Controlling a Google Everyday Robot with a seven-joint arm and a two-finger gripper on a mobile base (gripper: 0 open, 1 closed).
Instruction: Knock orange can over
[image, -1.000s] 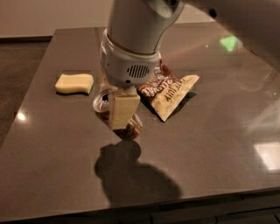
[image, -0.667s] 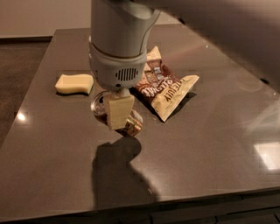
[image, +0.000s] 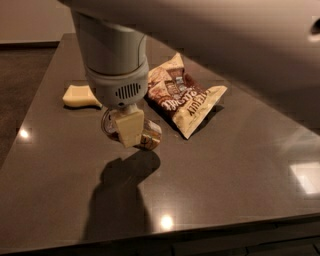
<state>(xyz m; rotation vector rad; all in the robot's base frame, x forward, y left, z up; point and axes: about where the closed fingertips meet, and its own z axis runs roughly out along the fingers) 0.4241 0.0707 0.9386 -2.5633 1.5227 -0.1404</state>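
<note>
The orange can (image: 151, 138) is held tilted above the dark grey table (image: 225, 170), left of centre. Its silver top (image: 107, 123) faces left and its orange-brown body points right. My gripper (image: 129, 129) hangs from the big pale wrist (image: 117, 75) and is closed on the can, covering its middle and holding it. The gripper's shadow falls on the table just in front of it.
A brown-and-cream snack bag (image: 186, 97) lies just right of and behind the can. A pale yellow sponge (image: 77, 96) lies to the left behind the wrist. The table's front edge (image: 165, 232) is near the bottom; its left edge borders dark floor.
The arm and wrist have shifted left and slightly nearer. The can stays tipped in the gripper at about the same spot. Bag and sponge have not moved.
</note>
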